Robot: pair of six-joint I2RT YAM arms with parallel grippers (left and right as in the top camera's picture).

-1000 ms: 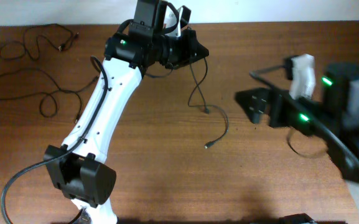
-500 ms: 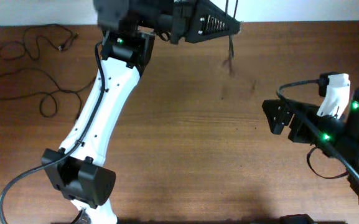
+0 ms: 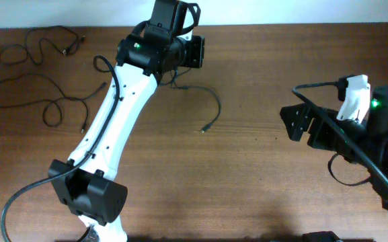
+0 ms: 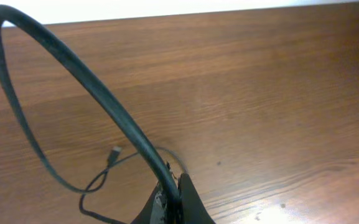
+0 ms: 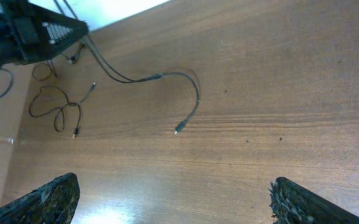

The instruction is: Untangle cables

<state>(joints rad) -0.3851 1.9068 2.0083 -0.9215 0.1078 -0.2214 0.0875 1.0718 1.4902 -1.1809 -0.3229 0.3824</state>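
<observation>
My left gripper (image 3: pixel 195 52) is at the table's far middle, shut on one thin black cable (image 3: pixel 215 101). That cable curves right, then down, to a small metal plug (image 3: pixel 205 129) lying on the wood. In the left wrist view the held cable (image 4: pixel 73 68) arcs up from the closed fingertips (image 4: pixel 188 193) of the left gripper (image 4: pixel 173 186). Its loose part loops on the table to a plug (image 4: pixel 114 152). Two other cables (image 3: pixel 25 94) lie apart at the far left. My right gripper (image 3: pixel 293 122) (image 5: pixel 174 182) stands open and empty at the right, well clear of the cable (image 5: pixel 195 93).
The left arm's white link (image 3: pixel 109 128) crosses the table diagonally from its base (image 3: pixel 89 195) at the front left. The table's far edge meets a white wall (image 3: pixel 281 10). The separate strands (image 5: pixel 58 109) lie near the left edge.
The left gripper, raised high with the cable half a second ago, has come back down at the far middle. The cable's free end now lies further left. The right gripper has drawn back to the right.
</observation>
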